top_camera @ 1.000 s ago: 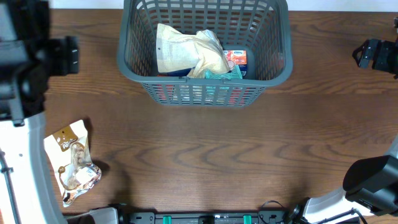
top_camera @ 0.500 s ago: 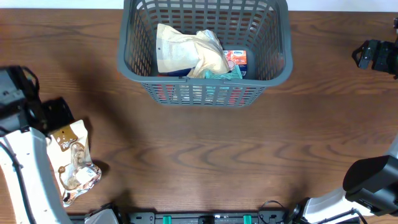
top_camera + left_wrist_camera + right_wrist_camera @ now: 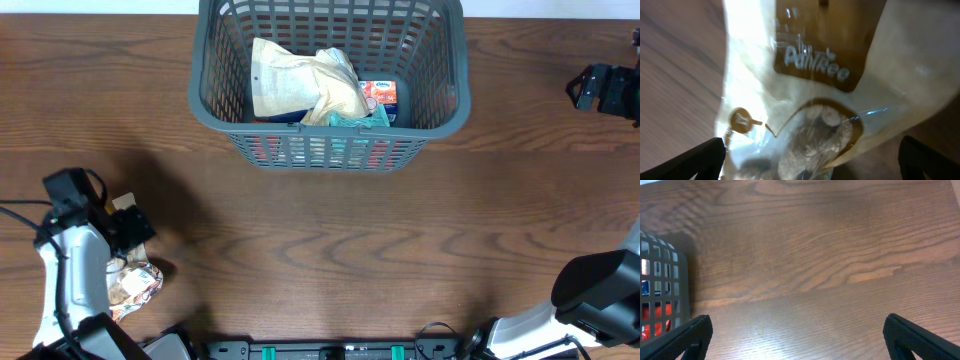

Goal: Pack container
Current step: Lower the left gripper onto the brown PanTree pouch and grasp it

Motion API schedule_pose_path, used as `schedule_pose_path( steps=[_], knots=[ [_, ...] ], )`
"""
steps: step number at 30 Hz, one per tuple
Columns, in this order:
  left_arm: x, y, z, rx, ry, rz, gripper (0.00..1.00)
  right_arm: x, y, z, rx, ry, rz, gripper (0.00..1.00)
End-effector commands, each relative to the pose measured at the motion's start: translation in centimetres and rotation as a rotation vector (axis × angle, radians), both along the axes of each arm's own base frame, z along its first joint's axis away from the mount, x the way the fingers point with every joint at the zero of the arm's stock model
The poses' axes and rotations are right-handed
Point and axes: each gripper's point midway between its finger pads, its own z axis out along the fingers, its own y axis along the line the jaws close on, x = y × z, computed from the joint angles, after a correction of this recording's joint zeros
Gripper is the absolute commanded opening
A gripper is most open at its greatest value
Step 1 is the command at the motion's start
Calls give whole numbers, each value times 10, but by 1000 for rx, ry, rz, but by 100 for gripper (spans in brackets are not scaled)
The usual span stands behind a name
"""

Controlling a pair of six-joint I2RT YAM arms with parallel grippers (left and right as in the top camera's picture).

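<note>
Well left of the basket and nearer the robot, the left gripper (image 3: pixel 815 160) hangs over a snack bag (image 3: pixel 815 90), its jaws wide apart with one dark fingertip on each side of the bag. I cannot tell whether either fingertip touches the bag. The left wrist view shows the bag's clear window, the brown pieces inside and a brown label. From overhead the arm covers most of the bag, leaving only its lower end and a bit of its top end in sight.

Right of the basket and well apart from it, the right gripper (image 3: pixel 800 340) also stands wide apart, holding nothing over bare table (image 3: pixel 350 250). Its wrist view catches one corner of the basket.

The basket (image 3: pixel 330 150) sits at the table's far edge, dark grey, with slotted walls and a thick rim. Inside it are a cream pouch (image 3: pixel 295 85), a red box (image 3: pixel 380 95) and something teal (image 3: pixel 355 118).
</note>
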Motion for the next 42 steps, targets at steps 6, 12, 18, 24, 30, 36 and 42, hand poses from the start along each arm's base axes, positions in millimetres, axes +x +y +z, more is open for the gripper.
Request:
schedule_pose_path(
  steps=[6, 12, 18, 24, 30, 36, 42],
  knots=[
    [-15, -7, -25, -7, 42, -67, 99, 0, 4, -2, 3, 5, 20, 99],
    [-15, -7, -27, -3, 36, -67, 70, 0, 4, -2, 3, 6, 21, 99],
    [-17, -6, -31, 7, 38, -65, 70, 0, 4, -2, 4, 7, 21, 99],
    [-19, -7, -35, 6, 40, -65, 70, 0, 4, -2, 4, 8, 20, 99],
    [-24, -10, -46, -16, 76, -65, 31, 0, 4, -3, 4, 9, 20, 99],
    [-16, -11, -42, -27, 44, -71, 6, -1, 4, -3, 6, 11, 20, 99],
    [39, -19, 19, -42, -185, -154, 5, -1, 4, -3, 6, 12, 20, 99]
  ],
)
